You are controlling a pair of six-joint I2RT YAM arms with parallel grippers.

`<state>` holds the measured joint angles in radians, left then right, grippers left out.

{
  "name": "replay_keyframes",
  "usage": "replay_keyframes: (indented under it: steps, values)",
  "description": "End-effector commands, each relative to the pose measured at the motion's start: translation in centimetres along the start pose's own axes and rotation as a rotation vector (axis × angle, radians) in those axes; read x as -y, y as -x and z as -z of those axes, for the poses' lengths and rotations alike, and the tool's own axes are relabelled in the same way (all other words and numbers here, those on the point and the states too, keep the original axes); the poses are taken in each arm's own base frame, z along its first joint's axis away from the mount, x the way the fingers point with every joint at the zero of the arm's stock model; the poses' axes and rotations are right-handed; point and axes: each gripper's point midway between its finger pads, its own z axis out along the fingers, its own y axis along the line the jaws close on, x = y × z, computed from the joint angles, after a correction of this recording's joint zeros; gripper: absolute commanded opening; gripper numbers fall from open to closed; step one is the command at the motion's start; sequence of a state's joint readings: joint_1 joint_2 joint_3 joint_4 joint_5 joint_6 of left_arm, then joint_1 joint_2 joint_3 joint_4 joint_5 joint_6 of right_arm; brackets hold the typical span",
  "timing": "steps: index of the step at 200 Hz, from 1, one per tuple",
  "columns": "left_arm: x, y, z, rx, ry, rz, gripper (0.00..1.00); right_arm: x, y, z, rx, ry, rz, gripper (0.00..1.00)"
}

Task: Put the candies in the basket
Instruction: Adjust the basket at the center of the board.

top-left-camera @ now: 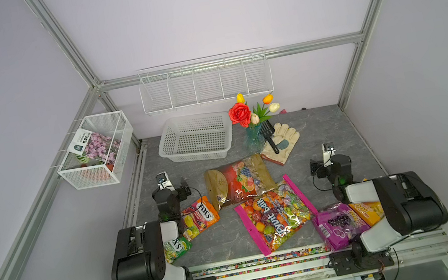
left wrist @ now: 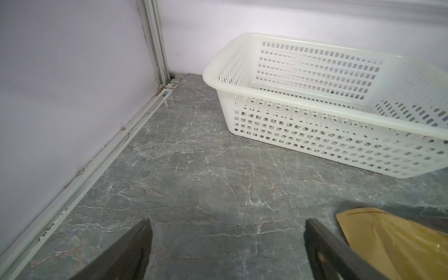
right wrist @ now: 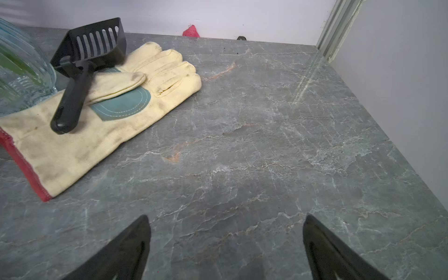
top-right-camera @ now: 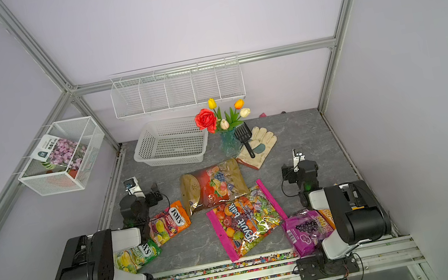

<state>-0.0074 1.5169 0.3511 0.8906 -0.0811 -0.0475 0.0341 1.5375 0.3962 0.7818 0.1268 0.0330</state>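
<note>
The white perforated basket (top-left-camera: 168,139) (top-right-camera: 144,144) stands at the back of the grey table, with nothing in it. Six candy bags lie in front: red-gold fruit (top-left-camera: 239,180), pink-edged clear (top-left-camera: 274,214), orange FOX'S (top-left-camera: 200,216), green FOX'S (top-left-camera: 176,248) partly under my left arm, purple grape (top-left-camera: 337,225) and yellow-orange mango (top-left-camera: 364,211) partly under my right arm. My left gripper (left wrist: 226,223) is open over bare table, facing the basket (left wrist: 278,97), the gold bag corner (left wrist: 388,242) beside it. My right gripper (right wrist: 225,219) is open over bare table.
A wire-mesh box (top-left-camera: 95,151) with a flower packet hangs on the left wall, and a divided wire rack (top-left-camera: 205,83) on the back wall. A vase of flowers (top-left-camera: 253,129), a glove (top-left-camera: 280,141) (right wrist: 109,126) and a black scoop (right wrist: 80,80) sit right of the basket.
</note>
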Motion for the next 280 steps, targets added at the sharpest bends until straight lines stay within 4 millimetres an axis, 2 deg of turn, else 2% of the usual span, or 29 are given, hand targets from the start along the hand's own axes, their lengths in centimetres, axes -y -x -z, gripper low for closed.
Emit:
replay_keyframes:
  steps: [1, 71, 182, 192, 205, 219, 227, 244, 256, 268, 280]
  values:
    - [0.1, 1.1, -0.3, 0.023, -0.003, -0.005, 1.00, 0.0, 1.6, 0.1, 0.043, -0.002, -0.009, 0.99]
    - [0.1, 1.1, -0.3, 0.024, -0.003, -0.003, 1.00, -0.6, 1.6, 0.2, 0.046, 0.023, 0.012, 0.99]
    - [-0.1, 1.2, -0.2, 0.028, 0.006, -0.004, 1.00, -0.4, 1.8, 0.4, 0.058, 0.017, -0.006, 0.99]
    - [-0.4, 1.6, 0.3, 0.042, 0.025, 0.005, 1.00, -0.3, 2.3, 1.0, 0.092, 0.015, -0.004, 0.99]
    - [0.6, 3.0, 1.5, 0.080, -0.001, -0.040, 1.00, 0.5, 4.0, 2.5, 0.148, -0.020, -0.032, 0.99]
    - [0.7, 4.7, 2.8, 0.034, 0.039, 0.024, 1.00, 1.8, 5.2, 4.6, 0.092, -0.073, -0.122, 0.99]
    - [0.9, 5.2, 3.5, 0.012, 0.031, 0.067, 1.00, 1.3, 6.4, 6.0, 0.075, -0.040, -0.124, 0.99]
    - [1.9, 6.6, 4.9, 0.015, -0.010, 0.106, 1.00, -0.7, 9.7, 8.9, 0.149, 0.086, -0.106, 0.99]
    - [2.2, 7.3, 5.7, 0.004, -0.021, 0.143, 1.00, -0.9, 12.0, 10.6, 0.207, 0.115, -0.139, 0.99]
    - [2.5, 8.0, 6.2, -0.009, -0.036, 0.181, 1.00, 0.2, 13.6, 11.7, 0.247, 0.074, -0.255, 0.99]
    - [2.2, 8.5, 6.3, -0.031, -0.008, 0.246, 1.00, 3.0, 12.8, 12.0, 0.210, -0.064, -0.545, 0.99]
